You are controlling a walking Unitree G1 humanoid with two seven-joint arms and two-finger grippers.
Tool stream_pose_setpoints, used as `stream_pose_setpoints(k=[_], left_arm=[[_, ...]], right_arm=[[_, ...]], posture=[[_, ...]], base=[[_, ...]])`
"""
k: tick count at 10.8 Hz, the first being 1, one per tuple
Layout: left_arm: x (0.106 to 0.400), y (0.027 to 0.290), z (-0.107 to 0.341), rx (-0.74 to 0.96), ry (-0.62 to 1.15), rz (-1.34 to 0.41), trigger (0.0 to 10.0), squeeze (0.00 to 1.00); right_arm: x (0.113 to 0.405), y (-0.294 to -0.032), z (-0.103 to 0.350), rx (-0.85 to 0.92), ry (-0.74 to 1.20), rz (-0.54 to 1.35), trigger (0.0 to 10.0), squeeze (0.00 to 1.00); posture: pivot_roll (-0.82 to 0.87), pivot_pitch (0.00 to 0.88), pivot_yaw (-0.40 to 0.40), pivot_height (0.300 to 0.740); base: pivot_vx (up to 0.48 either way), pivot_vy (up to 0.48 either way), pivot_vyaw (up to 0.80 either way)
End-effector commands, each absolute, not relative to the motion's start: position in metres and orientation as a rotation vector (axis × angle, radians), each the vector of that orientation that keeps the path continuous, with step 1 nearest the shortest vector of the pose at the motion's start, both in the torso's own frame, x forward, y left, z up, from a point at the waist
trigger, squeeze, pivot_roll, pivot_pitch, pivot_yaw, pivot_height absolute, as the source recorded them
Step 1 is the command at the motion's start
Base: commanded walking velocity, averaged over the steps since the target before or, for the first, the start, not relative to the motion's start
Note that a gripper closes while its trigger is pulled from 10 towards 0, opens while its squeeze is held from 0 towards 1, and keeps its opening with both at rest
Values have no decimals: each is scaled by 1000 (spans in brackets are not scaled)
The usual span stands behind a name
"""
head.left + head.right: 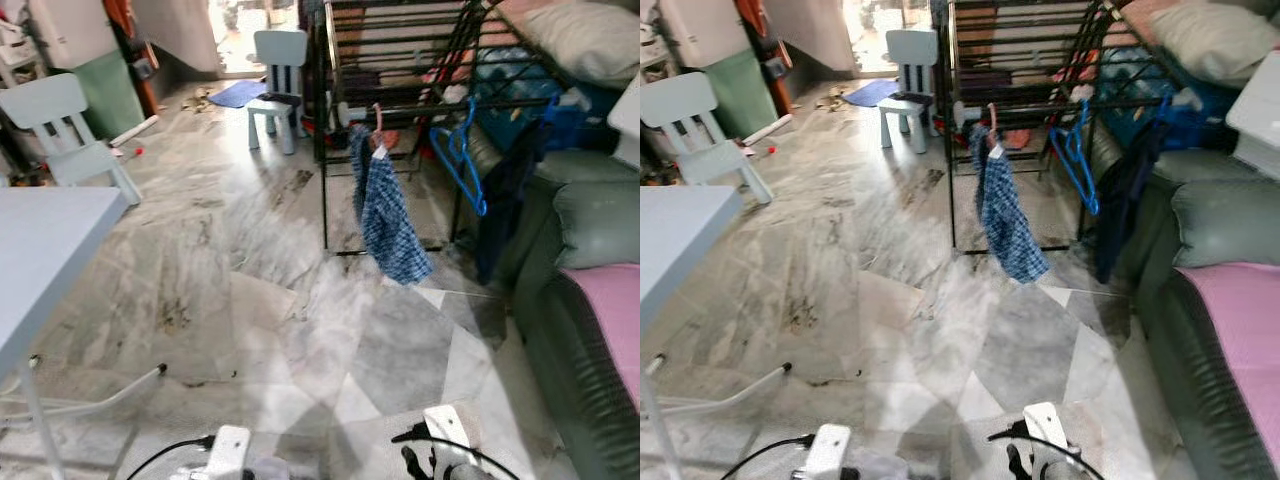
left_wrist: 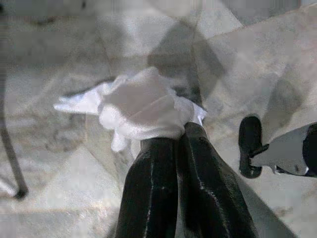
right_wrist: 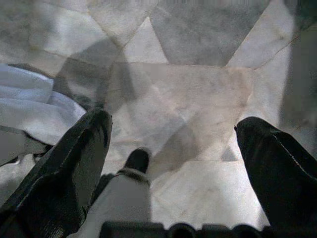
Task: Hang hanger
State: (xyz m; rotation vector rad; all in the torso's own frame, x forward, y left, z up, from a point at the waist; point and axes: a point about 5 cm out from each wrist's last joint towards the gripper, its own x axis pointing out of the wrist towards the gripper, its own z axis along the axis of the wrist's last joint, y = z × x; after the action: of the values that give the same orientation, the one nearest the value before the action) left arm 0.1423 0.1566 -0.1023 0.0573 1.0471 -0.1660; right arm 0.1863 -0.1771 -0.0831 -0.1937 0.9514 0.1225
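Where the hanger hangs: the pink hanger (image 1: 378, 118) sits hooked on a rail of the black drying rack (image 1: 330, 130), carrying a blue checked garment (image 1: 388, 215).
How it will handle: we judge it light and floppy. The thin hook is easy to knock off a rail, and the soft garment sways and drags its weight downward.
Where we would hold: at the neck just under the hook, above the cloth.
Hangers counted: one pink. Beside it is a bare blue hanger (image 1: 458, 152), whose outline may hide a second; we cannot tell.
Garments counted: two on the rack, the checked one and a dark garment (image 1: 505, 190) near the sofa (image 1: 580, 210).
Left gripper (image 2: 183, 131): low over the marble floor (image 1: 300, 330), well apart from the rack, fingers clenched on a crumpled white cloth (image 2: 141, 109).
Right gripper (image 3: 173, 124): also low over the floor, fingers spread wide, grasping nothing.
Further out: two pale child chairs (image 1: 65, 130), one near the counter (image 1: 40, 240) on our left and one by the doorway.
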Motion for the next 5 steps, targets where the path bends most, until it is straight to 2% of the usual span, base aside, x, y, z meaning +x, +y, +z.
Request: stream_pose_setpoints(k=[1, 3, 5], left_arm=[[114, 170, -111, 73, 1136, -159, 10000, 0], [94, 165, -116, 55, 1171, -125, 10000, 0], [91, 159, -117, 67, 1177, -127, 10000, 0]], right_arm=[[190, -180, -81, -212, 939, 142, 10000, 0], [192, -183, -80, -242, 940, 163, 10000, 0], [191, -182, -80, -205, 956, 139, 10000, 0]], posture=[[-89, 0, -15, 740], [-81, 0, -37, 740], [-83, 0, -16, 740]], base=[[0, 0, 0], [0, 0, 0], [0, 0, 0]])
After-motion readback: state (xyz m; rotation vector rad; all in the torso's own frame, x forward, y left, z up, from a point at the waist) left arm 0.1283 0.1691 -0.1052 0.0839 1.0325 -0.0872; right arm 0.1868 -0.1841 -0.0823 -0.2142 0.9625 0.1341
